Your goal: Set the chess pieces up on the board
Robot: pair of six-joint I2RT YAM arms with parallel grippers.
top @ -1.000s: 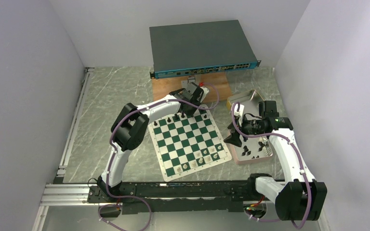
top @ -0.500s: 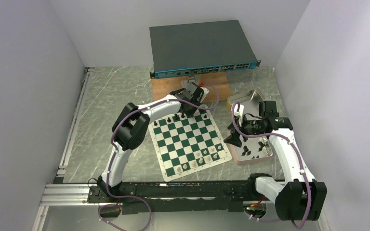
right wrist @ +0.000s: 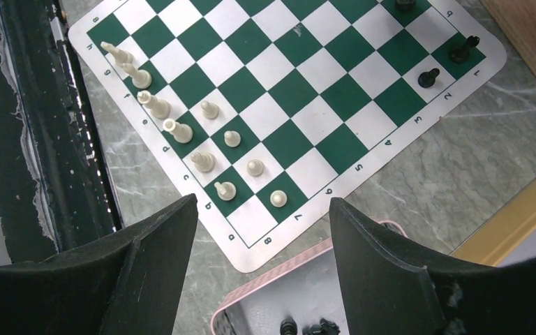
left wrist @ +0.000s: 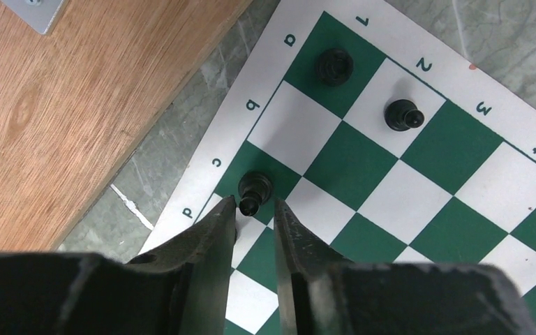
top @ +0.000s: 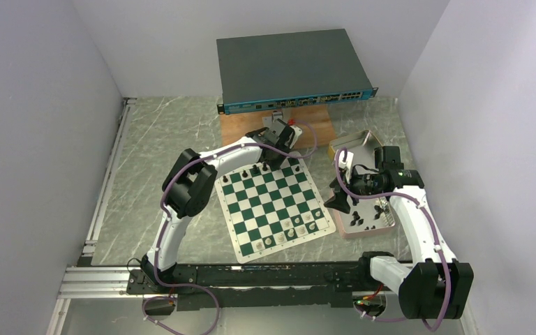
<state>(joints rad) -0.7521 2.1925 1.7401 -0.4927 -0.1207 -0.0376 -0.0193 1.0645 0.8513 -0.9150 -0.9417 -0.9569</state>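
Top external: left gripper (top: pixel 268 160) is low at the far edge of the board (top: pixel 265 202), where a few black chess pieces (top: pixel 255 169) stand. Right gripper (top: pixel 339 199) hangs at the pink tray (top: pixel 366 235) just beside the board's right edge. Print on the network switch (top: pixel 289 66) is too small to read.

Left wrist: black chessman (left wrist: pixel 255 187) stands on the green c square of the edge row. The jaws are slightly parted either side of its head with a sliver of gap each side, so nothing is gripped (reads as a placement being let go). To do it well: widen a touch more, then rise straight up. A fingertip (left wrist: pixel 225 209) brushing the head could tip it or drag the thin mat. The corner piece (left wrist: pixel 334 66) and black pawn (left wrist: pixel 403 114) sit well apart, so no clash is likely. Legible: a, b, c, d on the border and 1, 2, 3, 4 along the side.

Right wrist: jaws spread wide and empty, above the tray rim and the board corner. White chessmen (right wrist: pixel 181 129) line part of the two rows by the 8 edge. Spare black men (right wrist: pixel 307 326) lie in the tray. Legible: file letters a to h, rank numbers 8 down to 1. No brand seen anywhere.
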